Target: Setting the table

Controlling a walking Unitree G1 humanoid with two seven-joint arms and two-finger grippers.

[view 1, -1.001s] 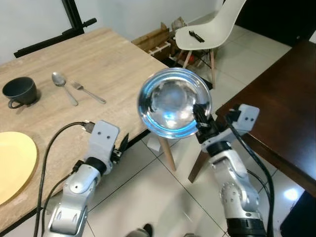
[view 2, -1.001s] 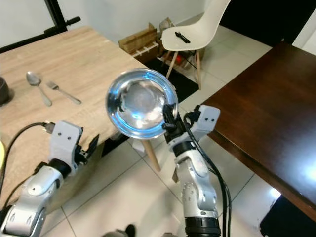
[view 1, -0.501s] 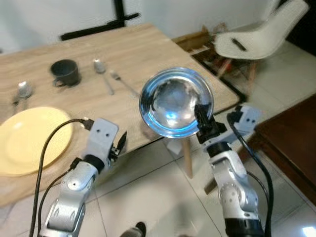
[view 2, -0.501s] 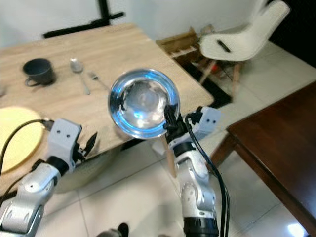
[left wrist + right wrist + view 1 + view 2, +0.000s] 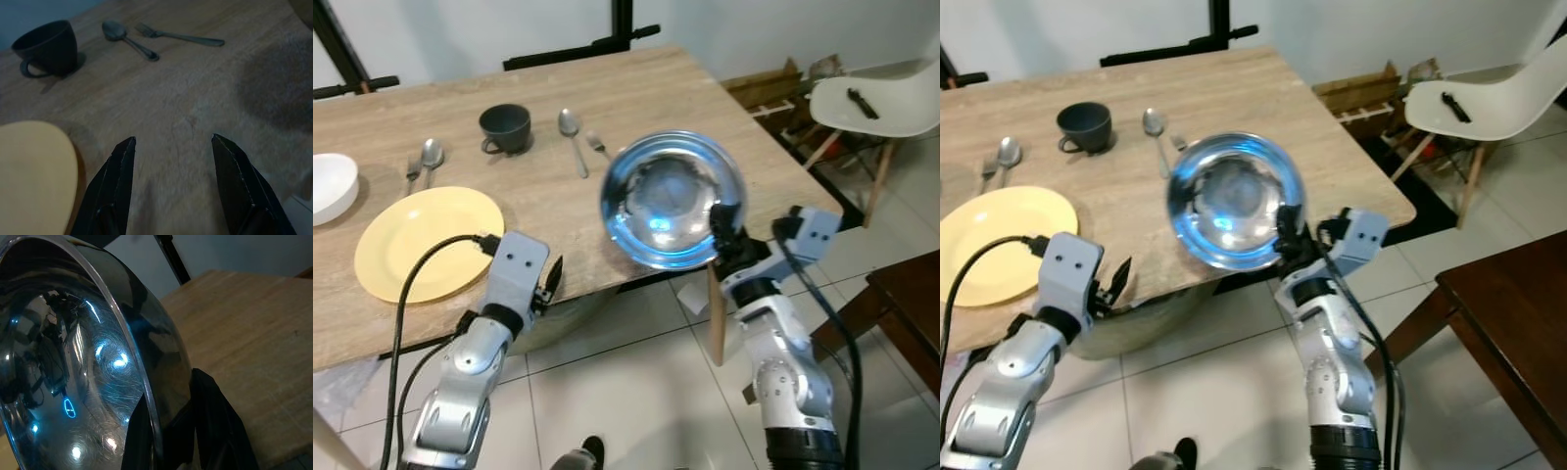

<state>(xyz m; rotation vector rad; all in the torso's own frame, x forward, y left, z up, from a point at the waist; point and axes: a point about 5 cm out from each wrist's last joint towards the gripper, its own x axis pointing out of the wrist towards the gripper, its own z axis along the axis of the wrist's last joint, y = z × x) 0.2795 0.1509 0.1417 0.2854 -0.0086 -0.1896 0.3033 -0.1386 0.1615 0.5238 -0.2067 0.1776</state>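
My right gripper [image 5: 722, 235] is shut on the rim of a shiny steel bowl [image 5: 671, 201], which tilts toward me above the near right edge of the wooden table [image 5: 636, 88]. In the right wrist view a black finger [image 5: 215, 426] lies against the steel bowl's [image 5: 73, 362] outer wall. My left gripper [image 5: 551, 284] hangs open at the table's front edge, just right of a yellow plate [image 5: 429, 242]. Behind the plate stand a dark cup [image 5: 505, 127], a spoon [image 5: 572, 132] and a fork [image 5: 599, 145]. In the left wrist view the open left gripper [image 5: 171, 139] points over bare wood.
A white bowl [image 5: 328, 186] sits at the table's left edge, with another spoon [image 5: 431, 155] and fork [image 5: 413, 171] beside it. A white chair [image 5: 871, 98] stands to the right. A dark wooden table [image 5: 915, 304] is at the lower right, over tiled floor.
The whole view has swung left, bringing the yellow plate, white bowl and more cutlery into sight. The steel bowl stays in my right gripper and the left stays open.
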